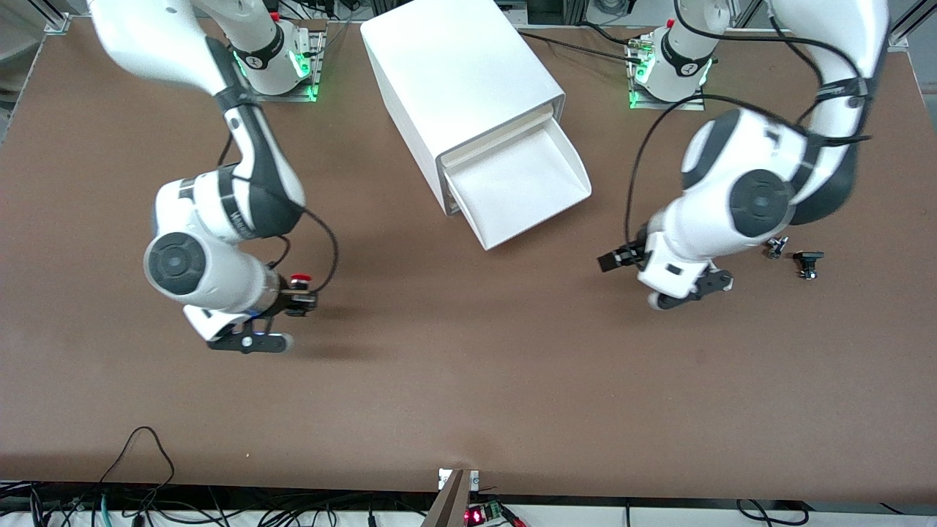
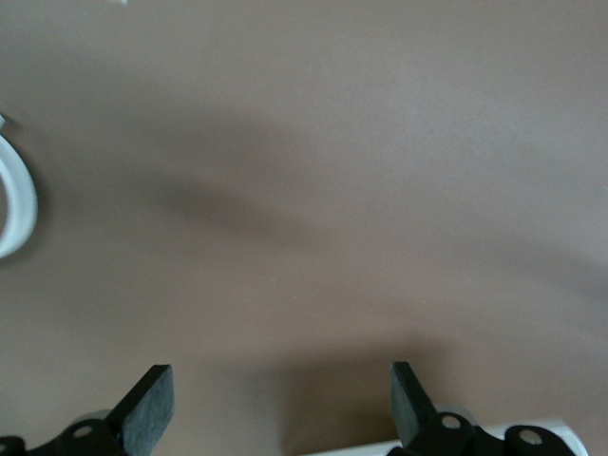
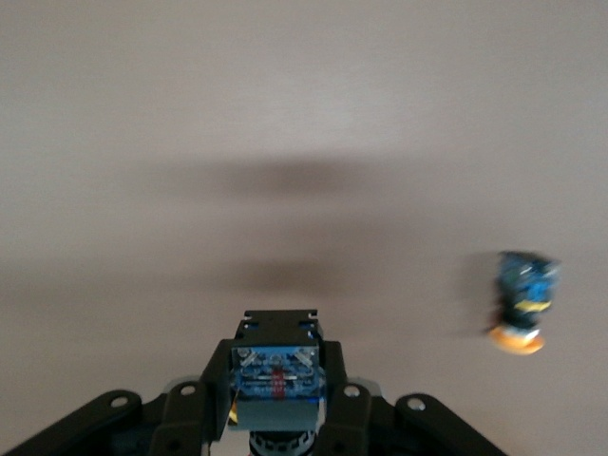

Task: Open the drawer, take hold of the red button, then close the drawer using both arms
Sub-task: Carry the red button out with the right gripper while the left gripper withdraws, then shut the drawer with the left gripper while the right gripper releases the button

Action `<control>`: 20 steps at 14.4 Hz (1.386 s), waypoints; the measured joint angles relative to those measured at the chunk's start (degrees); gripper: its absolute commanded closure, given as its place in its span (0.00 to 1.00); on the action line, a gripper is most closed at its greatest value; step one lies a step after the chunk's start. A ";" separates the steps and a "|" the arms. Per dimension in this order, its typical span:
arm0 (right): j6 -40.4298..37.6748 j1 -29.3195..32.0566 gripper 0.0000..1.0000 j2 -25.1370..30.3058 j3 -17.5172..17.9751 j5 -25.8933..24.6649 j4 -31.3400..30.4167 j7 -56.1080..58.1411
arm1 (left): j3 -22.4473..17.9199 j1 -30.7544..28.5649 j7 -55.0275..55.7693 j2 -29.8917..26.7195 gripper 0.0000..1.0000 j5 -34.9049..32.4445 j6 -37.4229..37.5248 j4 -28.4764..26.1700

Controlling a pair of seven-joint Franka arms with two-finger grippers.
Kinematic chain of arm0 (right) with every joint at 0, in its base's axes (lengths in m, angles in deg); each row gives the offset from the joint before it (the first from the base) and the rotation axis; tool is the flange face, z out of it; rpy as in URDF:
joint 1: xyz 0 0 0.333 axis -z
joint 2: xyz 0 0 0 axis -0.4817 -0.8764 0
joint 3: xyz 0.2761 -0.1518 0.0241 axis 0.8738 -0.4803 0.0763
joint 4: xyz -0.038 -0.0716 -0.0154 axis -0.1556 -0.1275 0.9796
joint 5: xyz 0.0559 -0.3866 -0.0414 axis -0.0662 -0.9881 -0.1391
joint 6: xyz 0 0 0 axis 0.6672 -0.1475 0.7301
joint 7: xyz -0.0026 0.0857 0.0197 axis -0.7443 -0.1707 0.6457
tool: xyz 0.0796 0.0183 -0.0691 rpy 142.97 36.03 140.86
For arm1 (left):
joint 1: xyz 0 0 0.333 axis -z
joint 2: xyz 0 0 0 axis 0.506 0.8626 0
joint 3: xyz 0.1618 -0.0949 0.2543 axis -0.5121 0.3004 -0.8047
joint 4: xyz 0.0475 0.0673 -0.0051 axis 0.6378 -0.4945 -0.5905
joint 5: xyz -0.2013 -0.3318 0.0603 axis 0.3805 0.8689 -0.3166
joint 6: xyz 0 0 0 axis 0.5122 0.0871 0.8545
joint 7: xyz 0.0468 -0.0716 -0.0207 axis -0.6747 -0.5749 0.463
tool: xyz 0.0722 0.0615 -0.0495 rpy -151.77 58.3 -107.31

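So the drawer [image 1: 523,187] is pulled out of the white cabinet [image 1: 457,88] and looks empty from the front view, which fits, because the right gripper [image 1: 299,298] has its jaws clamped on the red-capped button [image 3: 275,375]. You can see the red cap poking out beside the fingers in the front view, and the right wrist view shows the blue-black block base pinched between the pads. That gripper hangs over bare table toward the right arm's end, well apart from the cabinet. There's also a second button with an orange-yellow cap [image 3: 522,302] lying on the table in the right wrist view, a bit smeared, so don't mix those two up. The left gripper [image 1: 622,258] is wide open with nothing in it, hovering high over the table near the drawer's open front, on the left arm's end; a couple of small dark parts [image 1: 796,256] sit on the table near that arm. My read: opening and grabbing are done, closing is what's left. Next move probably calls for the left gripper to get against the drawer front and push straight along the cabinet's slanted axis, otherwise the tray could jam or the cabinet could skid.
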 measured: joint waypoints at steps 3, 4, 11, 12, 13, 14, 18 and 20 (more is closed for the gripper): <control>6.23 2.83 1.00 0.95 -0.41 0.00 -7.17 5.29 | 0.51 4.59 10.36 0.00 0.00 -1.52 -5.66 -5.47; 8.26 3.24 1.00 0.99 -0.46 0.00 -8.87 6.19 | 0.56 6.24 13.31 0.00 0.00 -1.97 -8.53 -7.19; 18.05 5.05 0.72 -1.82 -0.48 0.00 -15.15 7.21 | 0.61 11.21 24.50 0.03 0.00 -7.83 -17.42 -14.34; 18.57 5.19 0.55 -2.61 -0.48 0.00 -15.30 7.21 | 0.62 11.66 24.99 0.02 0.00 -7.83 -17.42 -14.57; 19.04 5.30 0.33 -3.29 -0.48 0.00 -15.39 7.21 | 0.62 12.13 25.33 0.02 0.00 -7.83 -17.42 -14.85; 19.35 5.37 0.08 -3.81 -0.48 0.00 -15.43 7.21 | 0.63 12.53 25.60 0.05 0.00 -7.83 -17.42 -15.15; 20.09 5.66 0.01 -4.31 -0.48 0.00 -15.43 7.21 | 1.65 13.03 25.83 0.08 0.00 -7.84 -17.29 -15.83; 20.33 5.67 0.01 -3.85 -0.47 0.00 -15.10 7.21 | 3.53 12.93 26.00 0.07 0.00 -7.84 -16.78 -16.18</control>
